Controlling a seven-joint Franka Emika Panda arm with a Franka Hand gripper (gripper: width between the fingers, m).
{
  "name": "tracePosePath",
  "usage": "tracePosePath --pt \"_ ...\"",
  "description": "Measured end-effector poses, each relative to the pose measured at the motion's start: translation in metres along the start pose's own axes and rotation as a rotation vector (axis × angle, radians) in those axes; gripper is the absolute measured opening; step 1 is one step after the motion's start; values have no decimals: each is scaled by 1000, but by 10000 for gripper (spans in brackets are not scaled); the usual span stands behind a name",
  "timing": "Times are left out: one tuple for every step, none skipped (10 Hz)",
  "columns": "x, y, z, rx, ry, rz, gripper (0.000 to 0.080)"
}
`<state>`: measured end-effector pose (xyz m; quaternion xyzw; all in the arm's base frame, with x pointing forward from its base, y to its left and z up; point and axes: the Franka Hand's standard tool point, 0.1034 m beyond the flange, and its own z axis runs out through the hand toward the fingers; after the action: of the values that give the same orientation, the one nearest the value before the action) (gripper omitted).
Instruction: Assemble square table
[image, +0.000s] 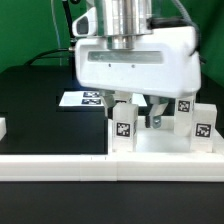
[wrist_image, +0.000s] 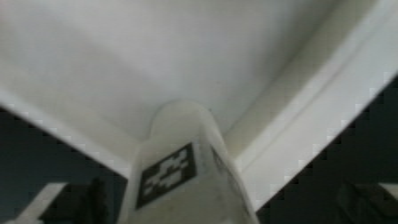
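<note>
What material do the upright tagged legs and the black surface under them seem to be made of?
The legs look like white moulded plastic with a smooth, matte finish: even colour and crisp edges. Each carries a black-and-white tag that looks printed. In the wrist view the leg shows the same plain white. The black surface looks matte, perhaps a mat or painted board; I cannot tell which.

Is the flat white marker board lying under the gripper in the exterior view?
No, the marker board lies on the black table, toward the exterior view's left of the gripper.
</note>
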<state>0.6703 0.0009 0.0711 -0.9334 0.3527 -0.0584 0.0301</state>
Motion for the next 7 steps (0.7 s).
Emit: tracePosePath --pt "1 -2 -1 -14 10 -166 649" --pt "2 -1 -1 -15 9 -151 649" --pt "1 -1 -1 -15 10 -129 634" --pt "1 -1 -1 -14 9 -107 634" --pt "1 -1 -1 -13 10 -26 460" --pt "3 5 0 -21 9 64 289" --pt "3 5 0 -22 9 123 292"
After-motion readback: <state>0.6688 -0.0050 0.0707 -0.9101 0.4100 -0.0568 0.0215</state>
